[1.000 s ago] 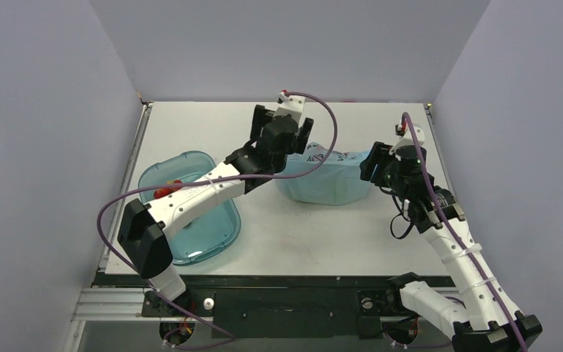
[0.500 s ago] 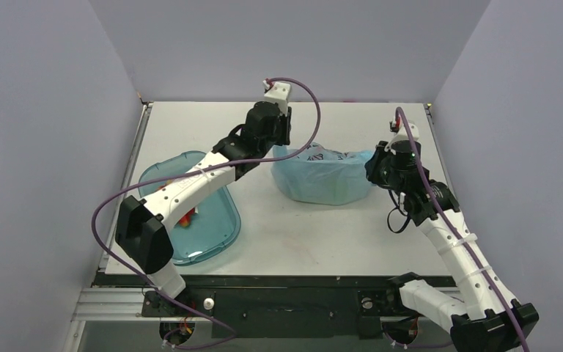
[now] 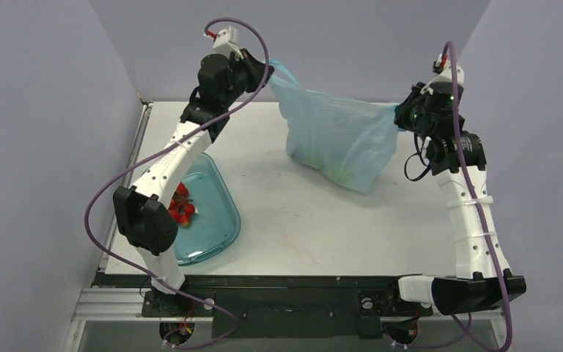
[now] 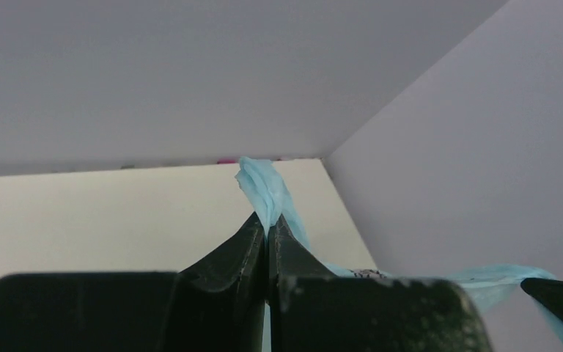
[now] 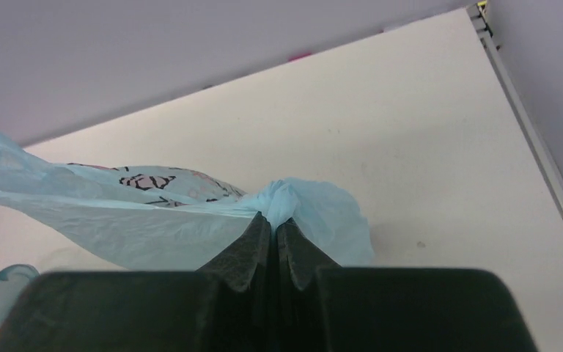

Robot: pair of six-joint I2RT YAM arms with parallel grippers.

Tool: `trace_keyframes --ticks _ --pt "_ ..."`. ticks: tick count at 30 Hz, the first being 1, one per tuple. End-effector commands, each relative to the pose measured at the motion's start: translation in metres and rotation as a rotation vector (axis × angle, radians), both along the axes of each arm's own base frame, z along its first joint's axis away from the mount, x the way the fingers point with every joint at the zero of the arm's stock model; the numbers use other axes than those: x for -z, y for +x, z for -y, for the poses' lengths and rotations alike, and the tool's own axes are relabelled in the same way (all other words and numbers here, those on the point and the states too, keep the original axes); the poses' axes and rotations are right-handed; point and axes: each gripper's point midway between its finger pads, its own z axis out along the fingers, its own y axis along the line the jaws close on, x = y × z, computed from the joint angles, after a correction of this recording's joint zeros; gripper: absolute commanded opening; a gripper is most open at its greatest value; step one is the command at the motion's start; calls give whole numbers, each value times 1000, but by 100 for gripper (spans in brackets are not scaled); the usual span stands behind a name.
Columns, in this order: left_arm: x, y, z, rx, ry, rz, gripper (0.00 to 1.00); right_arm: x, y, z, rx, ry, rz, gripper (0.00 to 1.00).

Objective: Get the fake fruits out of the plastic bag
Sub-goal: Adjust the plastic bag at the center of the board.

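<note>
Above table (image 3: 300, 227), plastic bag (image 3: 337, 139) edges pinched btwn L+R jaws

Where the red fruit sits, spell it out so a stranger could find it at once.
Start at the white table and find the see-through teal tray at its near left corner. The red berry cluster lies in the tray, partly behind the left arm. It is the only bright red thing there; the pale blue bag hangs well off to the right.

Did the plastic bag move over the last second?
Yes. It was lifted upward from the table, where it sat slumped, and the plastic bag now hangs stretched between the left gripper and right gripper.
</note>
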Motion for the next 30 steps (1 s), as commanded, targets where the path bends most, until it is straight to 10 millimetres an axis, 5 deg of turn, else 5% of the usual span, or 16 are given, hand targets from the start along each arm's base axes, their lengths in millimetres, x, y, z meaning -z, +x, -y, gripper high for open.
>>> trace_keyframes --ticks 1,2,3,6,12,13,14,15,16,19,21,26,30 --pt "-81 18 -1 45 -228 149 0 -50 8 20 72 -40 96 0" --pt "-68 30 3 51 -231 103 0 -57 9 19 67 -42 105 0" --pt "-85 26 7 94 -246 127 0 -54 12 17 54 -41 95 0" --pt "-78 25 17 169 -238 94 0 -36 11 7 7 -36 50 0" --pt "3 1 19 241 -166 -58 0 25 -28 -31 -101 -100 -53 0" --pt "0 -9 15 246 -165 -51 0 43 -35 -35 -113 -107 -91 2" --pt "34 -15 14 252 -149 -123 0 43 -46 -45 -155 -92 -79 4" --pt "26 -25 9 254 -152 -111 0 59 -53 -51 -179 -77 -108 8" --pt "49 -32 6 251 -138 -157 0 56 -65 -63 -237 -49 -91 10" --pt "67 -58 -3 262 -92 -184 0 77 -87 -74 -313 -49 -133 25" --pt "91 -72 -8 269 -54 -232 0 81 -99 -72 -339 -83 -150 33" --pt "98 -93 -11 312 -9 -218 0 72 -108 -60 -332 -164 -182 50" --pt "91 -100 -21 283 27 -161 0 28 -108 -56 -294 -207 -126 63"
